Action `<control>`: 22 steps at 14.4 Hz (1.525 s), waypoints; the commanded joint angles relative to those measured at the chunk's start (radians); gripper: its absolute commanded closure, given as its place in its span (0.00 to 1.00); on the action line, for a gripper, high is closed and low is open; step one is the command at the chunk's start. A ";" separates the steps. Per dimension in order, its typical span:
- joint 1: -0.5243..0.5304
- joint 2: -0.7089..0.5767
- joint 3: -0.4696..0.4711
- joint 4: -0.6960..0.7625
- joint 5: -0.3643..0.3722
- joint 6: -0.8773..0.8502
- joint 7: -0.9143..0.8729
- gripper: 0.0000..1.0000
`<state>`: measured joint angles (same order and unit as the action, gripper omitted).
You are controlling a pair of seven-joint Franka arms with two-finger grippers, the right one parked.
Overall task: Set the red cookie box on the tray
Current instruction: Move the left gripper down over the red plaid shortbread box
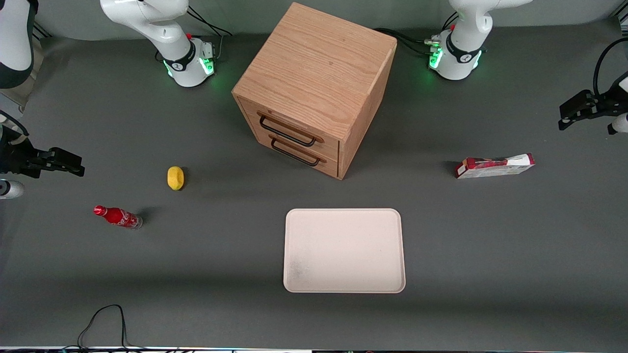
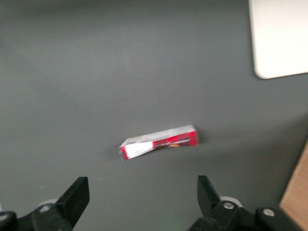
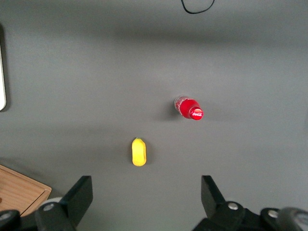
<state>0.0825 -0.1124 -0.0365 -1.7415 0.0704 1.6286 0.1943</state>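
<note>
Front view has my gripper (image 1: 571, 117) at the right edge of the frame, raised off the table, higher in the picture than the box (image 1: 494, 166). My fingers (image 2: 74, 195) are spread wide and hold nothing. The box lies flat on the grey table (image 1: 490, 245) at mid-right of the frame, apart from the tray (image 1: 344, 250), which sits bare at lower centre. Between the arm bases stands a wooden drawer cabinet (image 1: 314, 88). At the left of the frame lie a yellow lump (image 1: 175, 177) and a red bottle (image 1: 117, 216)
</note>
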 commanded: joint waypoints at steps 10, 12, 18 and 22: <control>-0.004 0.057 0.115 -0.185 0.045 0.172 0.851 0.00; -0.004 0.071 0.118 -0.248 0.042 0.246 0.976 0.00; -0.018 0.100 0.109 -0.404 0.028 0.348 1.083 0.02; -0.027 0.115 0.109 -0.524 -0.001 0.499 1.103 0.02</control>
<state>0.0712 0.0146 0.0638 -2.2000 0.0932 2.0597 1.2695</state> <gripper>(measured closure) 0.018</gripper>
